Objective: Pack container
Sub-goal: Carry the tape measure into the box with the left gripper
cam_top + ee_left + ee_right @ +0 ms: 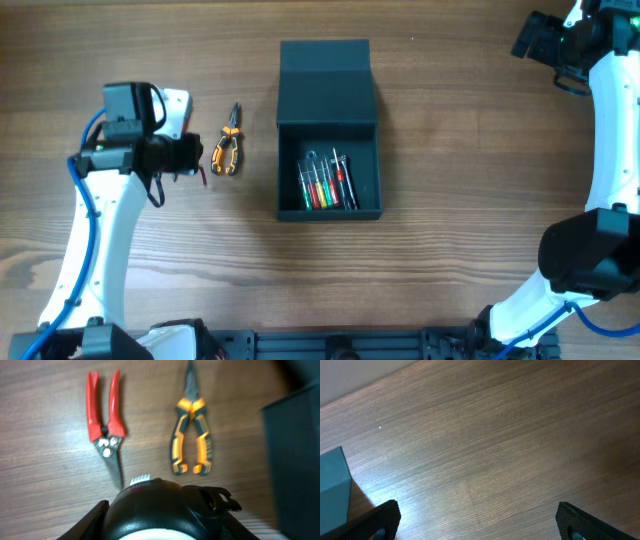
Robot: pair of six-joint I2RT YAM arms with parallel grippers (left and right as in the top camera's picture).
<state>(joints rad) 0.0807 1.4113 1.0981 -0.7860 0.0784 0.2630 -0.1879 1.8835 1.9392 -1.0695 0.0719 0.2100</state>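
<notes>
The container (pixel 281 170), a dark teal-black box, stands open at mid-table with its flap lid (pixel 325 85) laid back. Several coloured screwdrivers (pixel 325 182) lie inside. Its wall shows in the left wrist view (pixel 295 460) and a corner in the right wrist view (pixel 332 490). Orange-and-black pliers (pixel 227 148) (pixel 192 435) lie left of it. Red-handled snips (pixel 105 420) lie left of the pliers, mostly under my left gripper (pixel 190 155). A black rounded mass fills the left gripper's jaw area (pixel 167 520). My right gripper (pixel 535 40) (pixel 480 510) is open and empty at the far right.
The table is brown wood. The right arm's base (pixel 590 255) stands at the near right, the left arm's link (pixel 95 240) at the near left. A pale wall edge shows at the top left of the right wrist view (pixel 350 375).
</notes>
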